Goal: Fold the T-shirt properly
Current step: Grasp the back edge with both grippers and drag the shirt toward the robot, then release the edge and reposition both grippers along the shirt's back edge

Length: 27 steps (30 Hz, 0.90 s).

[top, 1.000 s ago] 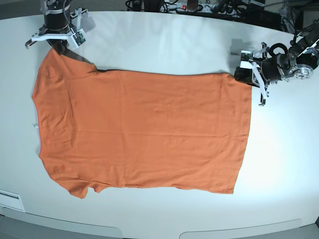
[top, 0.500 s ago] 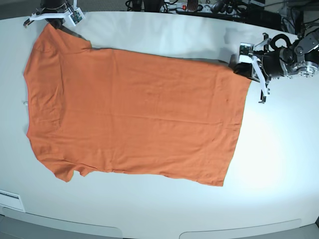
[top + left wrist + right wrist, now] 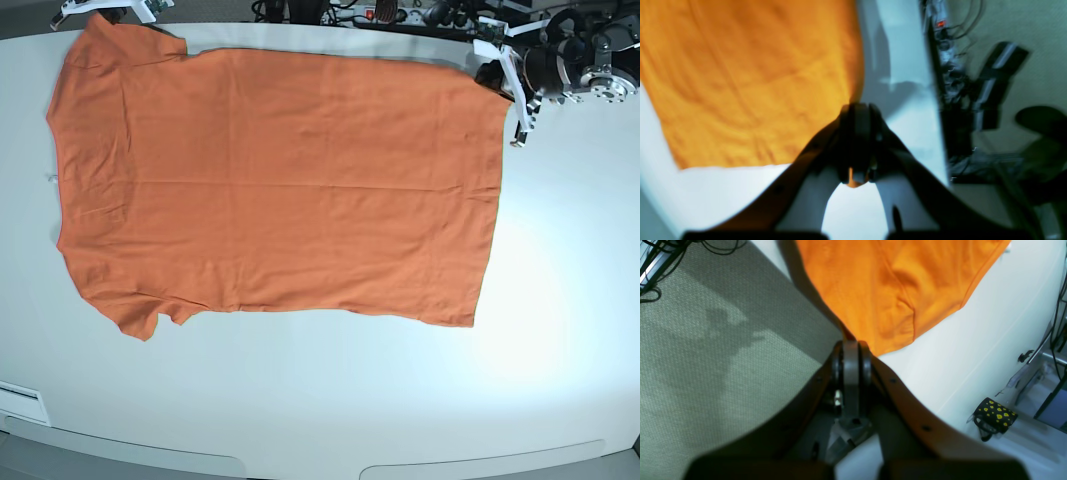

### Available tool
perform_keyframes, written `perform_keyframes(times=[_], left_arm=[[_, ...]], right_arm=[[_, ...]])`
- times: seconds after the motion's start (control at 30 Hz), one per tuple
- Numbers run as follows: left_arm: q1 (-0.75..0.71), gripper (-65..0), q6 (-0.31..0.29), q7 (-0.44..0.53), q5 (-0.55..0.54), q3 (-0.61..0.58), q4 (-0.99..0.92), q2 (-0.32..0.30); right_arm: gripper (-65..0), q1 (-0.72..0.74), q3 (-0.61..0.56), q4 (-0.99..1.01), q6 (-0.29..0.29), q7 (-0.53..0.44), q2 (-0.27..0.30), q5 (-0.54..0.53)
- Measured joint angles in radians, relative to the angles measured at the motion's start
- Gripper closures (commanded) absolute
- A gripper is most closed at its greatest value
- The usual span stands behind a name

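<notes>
The orange T-shirt (image 3: 280,180) is stretched between my grippers, its far edge held up above the white table (image 3: 400,400), collar side to the left, hem to the right. A small white tag (image 3: 47,178) pokes out at its left edge. My left gripper (image 3: 487,70) is at the far right, shut on the shirt's far hem corner; in the left wrist view the left gripper (image 3: 855,115) pinches the T-shirt (image 3: 750,76). My right gripper (image 3: 100,12) is at the far left top edge. In the right wrist view the right gripper (image 3: 850,341) is shut on the far sleeve corner of the T-shirt (image 3: 893,283).
Cables and a power strip (image 3: 380,12) run along the table's far edge. Beyond that edge is grey carpet (image 3: 706,340). A black bag with yellow dots (image 3: 995,415) sits on the floor. A white label (image 3: 20,402) is at the front left.
Both arms have drawn the shirt toward the table's far edge. It sits higher in the base view and is straighter and flatter. Both grips have held.
</notes>
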<state>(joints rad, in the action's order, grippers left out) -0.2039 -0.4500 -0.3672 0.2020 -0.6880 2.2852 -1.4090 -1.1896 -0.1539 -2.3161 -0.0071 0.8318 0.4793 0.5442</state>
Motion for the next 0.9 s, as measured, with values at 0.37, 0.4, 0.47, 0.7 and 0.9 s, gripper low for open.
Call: perform_keyframes(times=[0.37,0.4,0.47,0.7,0.9], left_arm=[[-0.003,0.0,0.256,0.0,0.261,0.0,-0.015,0.032],[-0.004,0.0,0.255,0.0,0.267,0.0,-0.015,0.042],[-0.004,0.0,0.255,-0.001,0.266,0.0,-0.015,0.057],[-0.004,0.0,0.256,-0.008,0.275,0.0,-0.015,0.068],[-0.003,0.0,0.256,-0.008,0.292,0.0,-0.015,0.069]], right_arm=[[0.0,0.175,0.0,0.0,0.0,-0.056,0.051,0.059],[0.0,0.196,0.0,0.0,0.0,-0.055,0.07,0.06],[0.0,0.227,0.0,0.0,0.0,-0.057,0.107,0.062],[0.0,0.229,0.129,-0.001,0.006,-0.062,0.212,0.032],[0.0,0.229,0.276,-0.002,0.047,-0.138,0.229,-0.152]])
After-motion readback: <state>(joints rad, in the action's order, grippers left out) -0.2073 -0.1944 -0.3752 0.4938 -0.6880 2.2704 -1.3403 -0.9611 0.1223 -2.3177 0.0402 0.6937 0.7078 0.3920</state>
